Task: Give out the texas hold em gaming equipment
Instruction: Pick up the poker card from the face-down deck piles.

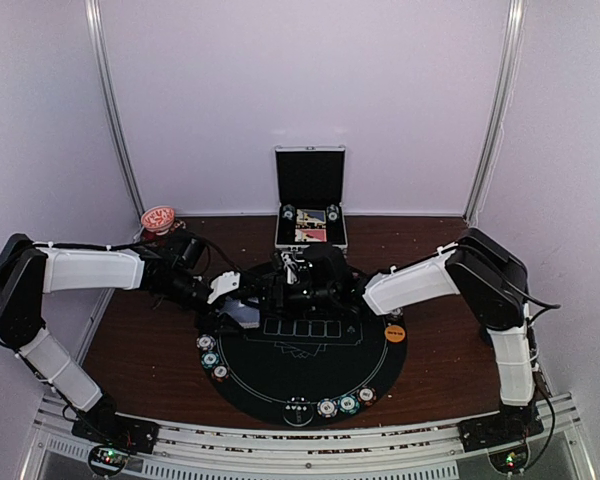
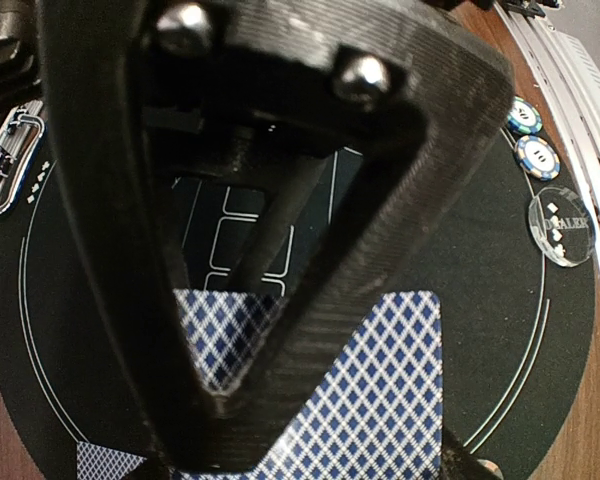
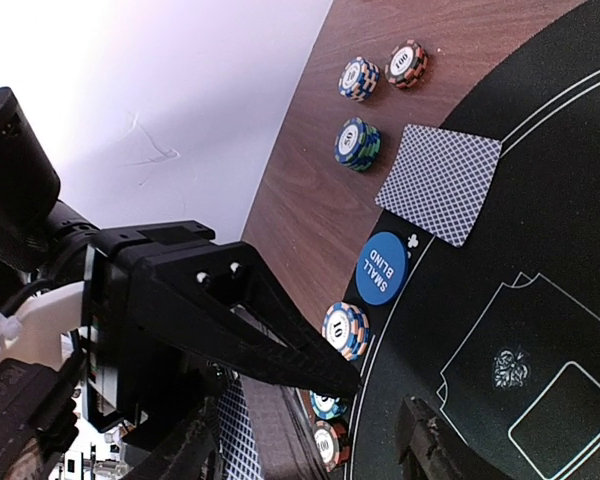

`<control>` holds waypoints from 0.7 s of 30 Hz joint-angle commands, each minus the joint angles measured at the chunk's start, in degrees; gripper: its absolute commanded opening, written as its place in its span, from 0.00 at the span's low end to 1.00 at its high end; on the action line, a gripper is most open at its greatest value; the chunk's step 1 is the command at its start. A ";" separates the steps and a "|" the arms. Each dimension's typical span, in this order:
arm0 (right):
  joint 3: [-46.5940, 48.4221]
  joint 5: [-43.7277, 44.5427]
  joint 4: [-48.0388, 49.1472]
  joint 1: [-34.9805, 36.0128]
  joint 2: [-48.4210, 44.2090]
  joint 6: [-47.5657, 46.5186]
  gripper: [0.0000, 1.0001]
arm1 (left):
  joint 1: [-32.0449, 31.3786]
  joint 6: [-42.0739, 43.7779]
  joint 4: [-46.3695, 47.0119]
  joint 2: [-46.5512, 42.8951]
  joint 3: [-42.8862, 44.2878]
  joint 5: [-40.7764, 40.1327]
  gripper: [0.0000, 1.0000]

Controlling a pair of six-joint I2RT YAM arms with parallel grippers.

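A blue-backed playing card sits just beneath my left pincer, perhaps touching; I cannot tell its grip. My right pincer stands spread.

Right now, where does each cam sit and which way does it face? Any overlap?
Top external: above and behind the bases, looking down on the black mat and open case; left arm and right arm show.
Left wrist: on the left arm, looking down past its own finger at blue-backed cards.
Right wrist: low over the mat's edge, facing chip stacks and a card; its fingertips at bottom, left arm beside.
Shared: the mat, in all three.
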 commanded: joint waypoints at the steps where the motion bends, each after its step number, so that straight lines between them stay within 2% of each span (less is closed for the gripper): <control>1: 0.37 -0.99 -0.71 0.45 0.61 -1.57 0.61 | 0.36 0.18 1.30 0.55 0.21 0.84 0.60; 14: 1.44 3.52 -8.80 0.65 0.08 -6.09 0.61 | 0.34 0.33 1.16 1.04 0.38 0.84 0.60; 21: 1.35 6.84 -13.66 0.51 -1.37 -8.54 0.54 | 0.33 0.36 1.08 0.93 0.36 0.92 0.60</control>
